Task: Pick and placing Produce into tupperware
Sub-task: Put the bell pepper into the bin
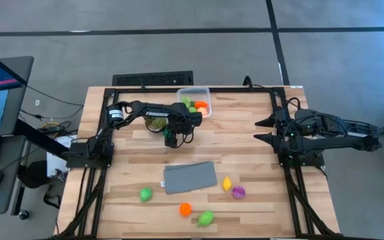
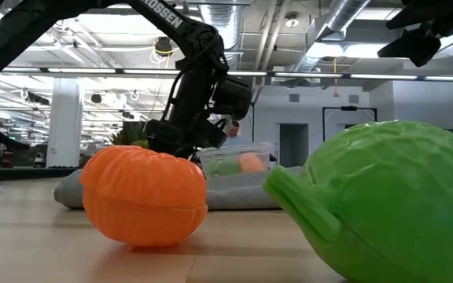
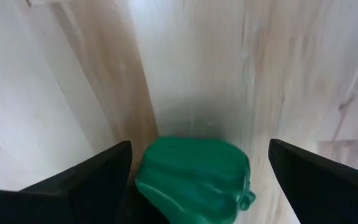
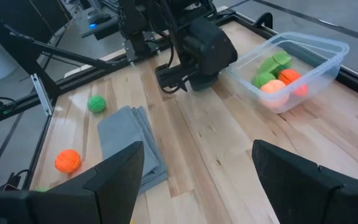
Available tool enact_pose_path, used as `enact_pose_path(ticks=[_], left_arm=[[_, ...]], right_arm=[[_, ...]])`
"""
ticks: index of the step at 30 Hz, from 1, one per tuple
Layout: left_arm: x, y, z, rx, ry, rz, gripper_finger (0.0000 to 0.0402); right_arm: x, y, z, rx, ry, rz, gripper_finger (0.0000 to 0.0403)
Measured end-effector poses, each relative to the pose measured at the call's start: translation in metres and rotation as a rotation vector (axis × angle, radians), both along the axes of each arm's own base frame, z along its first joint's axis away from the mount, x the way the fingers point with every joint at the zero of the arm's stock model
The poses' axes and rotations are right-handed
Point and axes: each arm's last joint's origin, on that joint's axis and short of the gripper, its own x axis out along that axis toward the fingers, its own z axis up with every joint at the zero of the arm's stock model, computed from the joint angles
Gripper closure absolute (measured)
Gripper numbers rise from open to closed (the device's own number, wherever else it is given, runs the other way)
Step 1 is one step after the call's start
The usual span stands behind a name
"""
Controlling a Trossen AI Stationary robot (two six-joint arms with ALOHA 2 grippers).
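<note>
The clear tupperware (image 1: 195,100) stands at the table's far middle and holds green, orange and pink produce (image 4: 277,76). My left gripper (image 1: 171,138) points down just near of the tub, close over the table, open. A dark green pepper toy (image 3: 194,179) sits between its fingers, next to one of them. More produce lies near the front edge: a green piece (image 1: 145,194), an orange one (image 1: 185,209), another green one (image 1: 206,218), a yellow one (image 1: 227,183) and the spiky purple one (image 1: 239,193). My right gripper (image 1: 264,129) waits open at the table's right. My left gripper stands open around the green pepper toy (image 3: 166,186), coming from above and pointing down. The toy lies close to one finger (image 3: 101,177) and well apart from the other (image 3: 316,180). I cannot tell whether it touches the near finger.
A folded grey cloth (image 1: 190,177) lies flat at the table's middle, between the tub and the loose produce. The potted plant (image 2: 132,134) shows behind the orange toy (image 2: 144,196) in the low view, mostly under my left arm. Bare wood lies between the two arms.
</note>
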Motion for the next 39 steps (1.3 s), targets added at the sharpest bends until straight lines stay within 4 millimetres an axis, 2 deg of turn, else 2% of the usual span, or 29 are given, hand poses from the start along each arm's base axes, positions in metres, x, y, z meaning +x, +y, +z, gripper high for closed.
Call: enact_pose_path(ticks=[10,26,39], left_arm=[[-0.005,-0.001,0.001,0.017,0.054,0.025,0.0033],[-0.005,-0.004,0.001,-0.036,0.045,0.08,0.0033],[0.001,-0.027,0.001,-0.073,0.037,0.046,0.0033]], right_arm=[[0.0,0.0,0.0,0.0,0.003,0.0,0.0081],[-0.001,0.0,-0.001,0.015,0.015,-0.007,0.0081],[-0.001,0.0,-0.001,0.016,0.014,-0.006,0.0081]])
